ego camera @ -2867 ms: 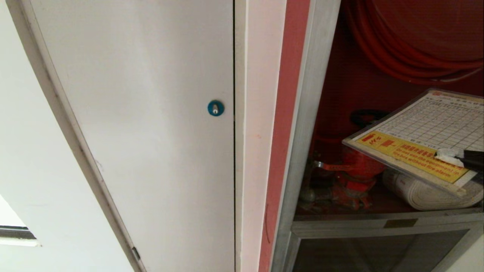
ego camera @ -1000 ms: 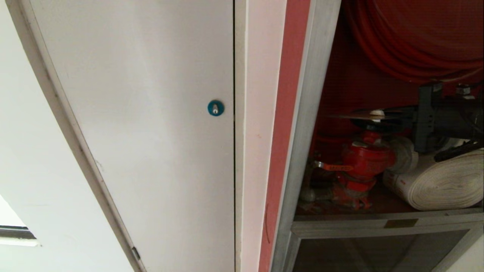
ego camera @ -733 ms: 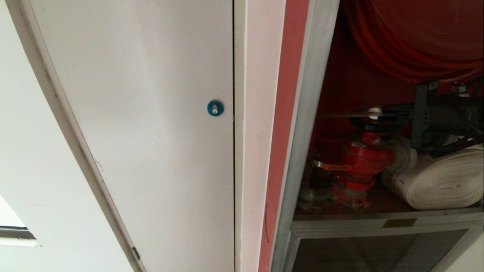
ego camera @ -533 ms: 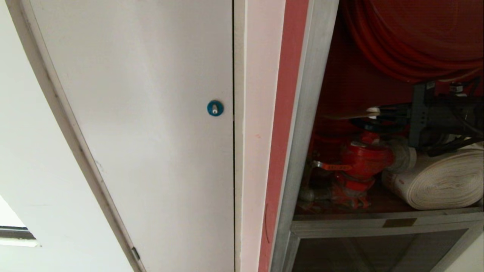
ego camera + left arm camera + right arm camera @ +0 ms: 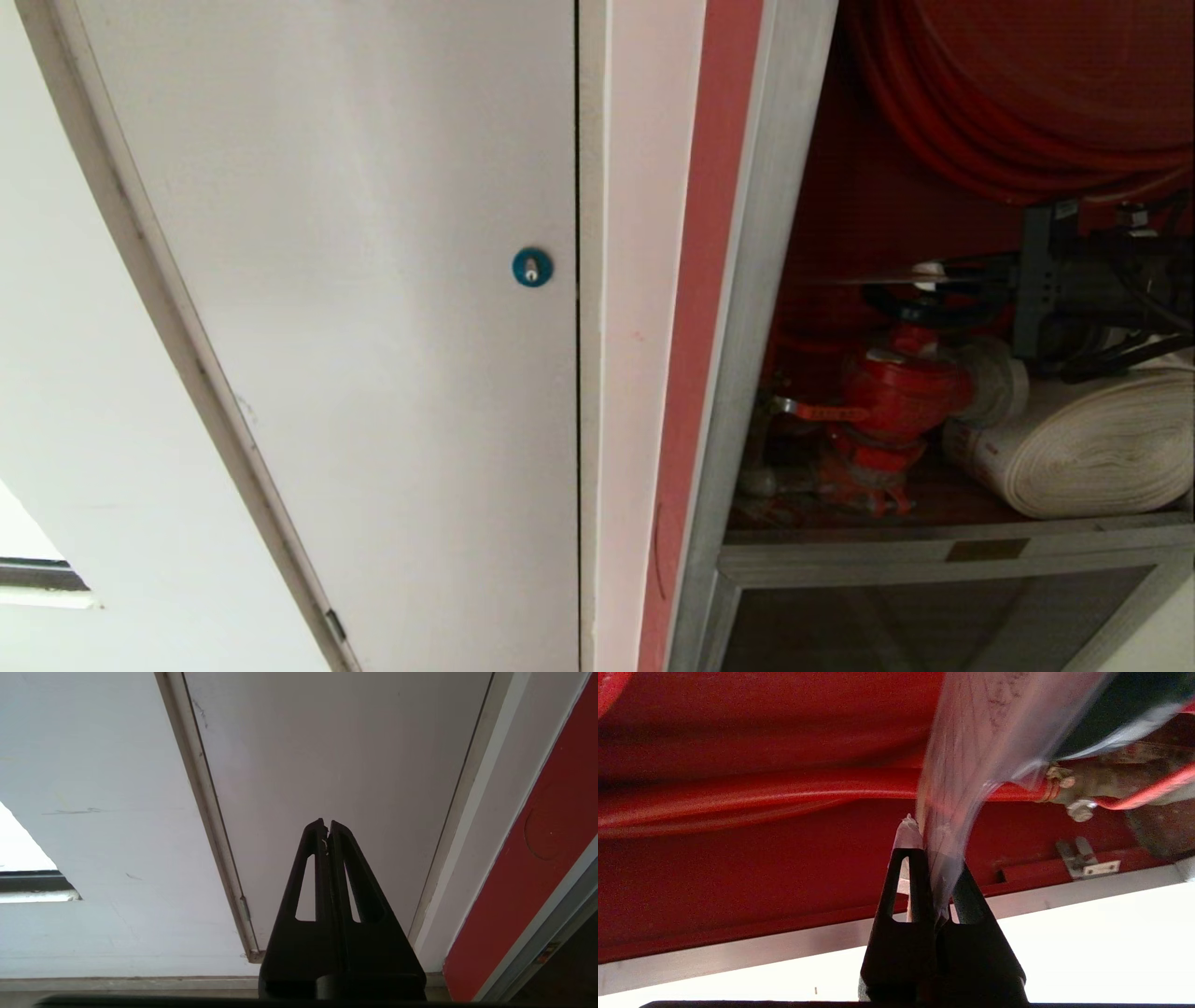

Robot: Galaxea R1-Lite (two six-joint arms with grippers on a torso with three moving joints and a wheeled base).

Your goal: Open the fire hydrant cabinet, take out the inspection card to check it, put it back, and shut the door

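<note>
**Card going back into the cabinet**

Head view: the cabinet stands open, its door out of view. Inside are the hose reel, the red valve and the rolled hose. The right gripper reaches in above the valve, holding the card level and edge-on. To seat it well, I would ease it onto a stable rest before letting go.

Left wrist view: the left gripper is closed and empty, facing the white door.

Right wrist view: the right gripper's fingers pinch the card tightly at one edge, near the reel.
</note>
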